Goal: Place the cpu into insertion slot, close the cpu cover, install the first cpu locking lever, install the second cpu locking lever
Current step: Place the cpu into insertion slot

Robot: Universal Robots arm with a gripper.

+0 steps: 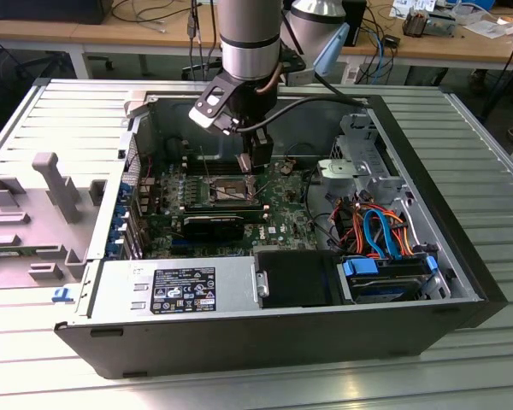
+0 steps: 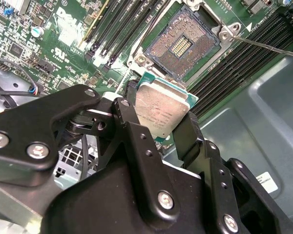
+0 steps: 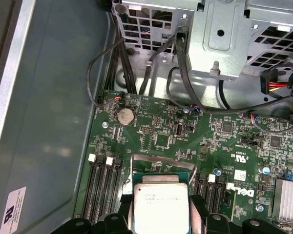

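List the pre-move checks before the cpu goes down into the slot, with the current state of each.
1. Grip: ok. The cpu is clamped between the fingers, metal top up.
2. Insertion slot uncovered: ok. The contacts are bare and nothing lies in it.
3. Locking lever released: ok for this rod, which angles away from the slot. The other lever: cannot tell.
4. cpu centred over the slot: not yet. In the second wrist view it hangs apart from the slot, not touching it.
5. Arm cable clear: ok. In the exterior view it arcs high, away from the slot.
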